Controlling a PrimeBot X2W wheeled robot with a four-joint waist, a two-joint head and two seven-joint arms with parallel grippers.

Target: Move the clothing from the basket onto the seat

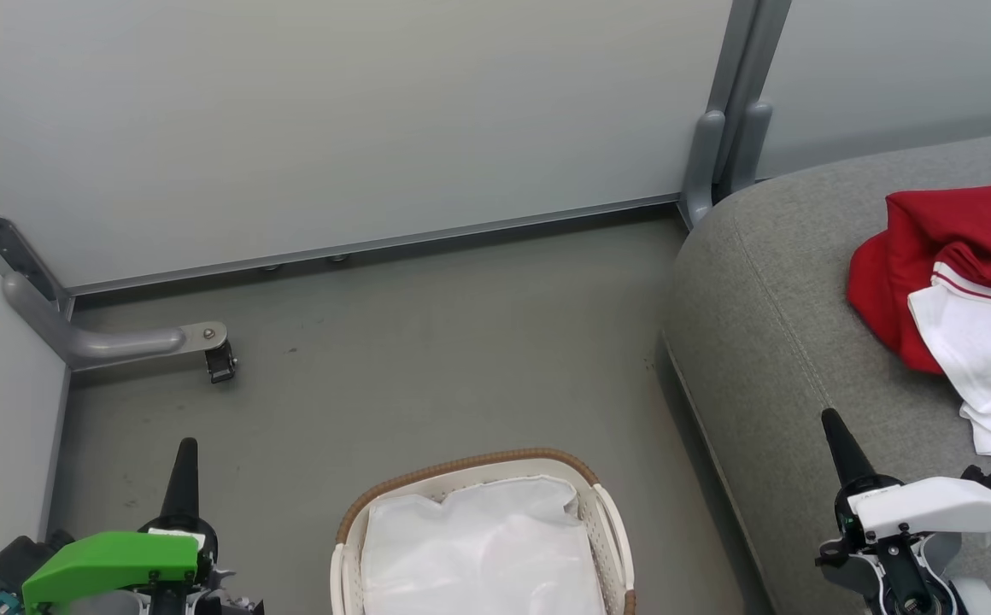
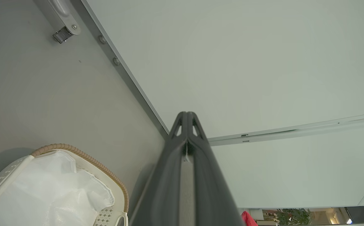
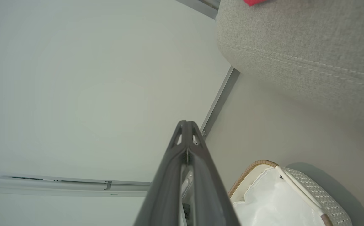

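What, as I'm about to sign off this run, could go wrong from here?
1. The right gripper, shut, sits close beside the white edge of the clothing on the seat. Swinging that arm might snag the fabric and drag it off.
2. The basket, where visible, shows a white liner and no red fabric. Another grab there might pull the liner out by mistake.

Looked like a mocked-up living-room corner in a lab, not a real home: plain pale partition panels (image 1: 333, 128) on grey metal frames (image 1: 739, 102), a caster (image 1: 220, 366) foot, bare grey floor (image 1: 427, 342), plus just a sofa (image 1: 769, 325) and basket (image 1: 461, 465).
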